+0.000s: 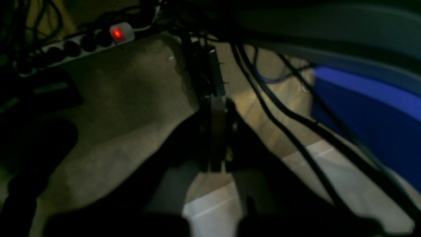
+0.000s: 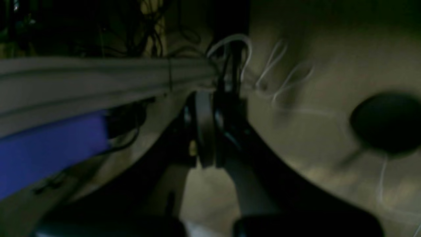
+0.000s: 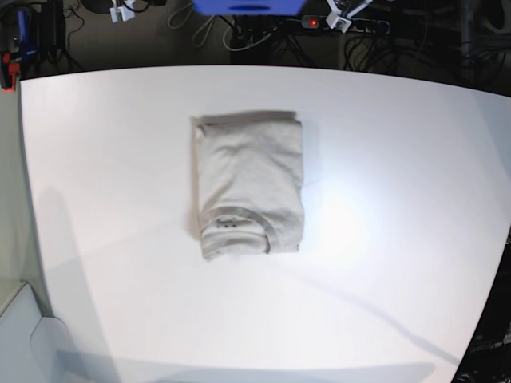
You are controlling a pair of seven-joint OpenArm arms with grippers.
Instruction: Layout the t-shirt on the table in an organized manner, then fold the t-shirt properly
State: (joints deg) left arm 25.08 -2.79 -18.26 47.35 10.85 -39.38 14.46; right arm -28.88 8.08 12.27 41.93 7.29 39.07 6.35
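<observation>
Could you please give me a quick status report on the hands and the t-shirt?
Both hands shut, empty, off the table: left hand, right hand. Light grey-beige cotton t-shirt folded into a neat rectangle on the white table. Nothing in the way.

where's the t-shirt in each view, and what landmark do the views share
Base: the t-shirt lies folded on the table, left of centre, collar towards the near edge.
Left wrist: not in it.
Right wrist: not in it.
Shared landmark: the blue box beyond the far edge, also at left wrist and right wrist.
</observation>
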